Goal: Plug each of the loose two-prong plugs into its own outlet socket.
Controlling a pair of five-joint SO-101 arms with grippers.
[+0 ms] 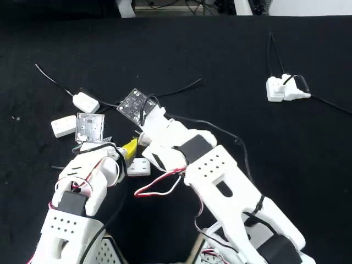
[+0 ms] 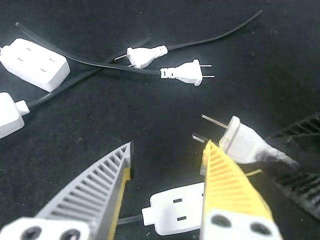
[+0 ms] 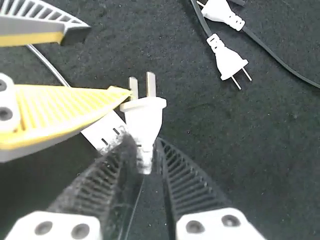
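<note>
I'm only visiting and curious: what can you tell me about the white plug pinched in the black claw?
The white plug looks like moulded plastic, with two flat metal prongs pointing away from the right gripper, whose black fingers pinch its narrow rear end. The yellow finger of the left gripper sits beside one prong, touching or nearly so.

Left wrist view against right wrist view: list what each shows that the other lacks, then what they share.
Left wrist view's own: a white socket block and a second white block at a cord's end. Right wrist view's own: the right gripper seen from behind, a dark finger on each side of the held plug. Shared: that plug with prongs free, two loose plugs on the black table, the open left gripper's yellow finger, and the socket lying below it.
</note>
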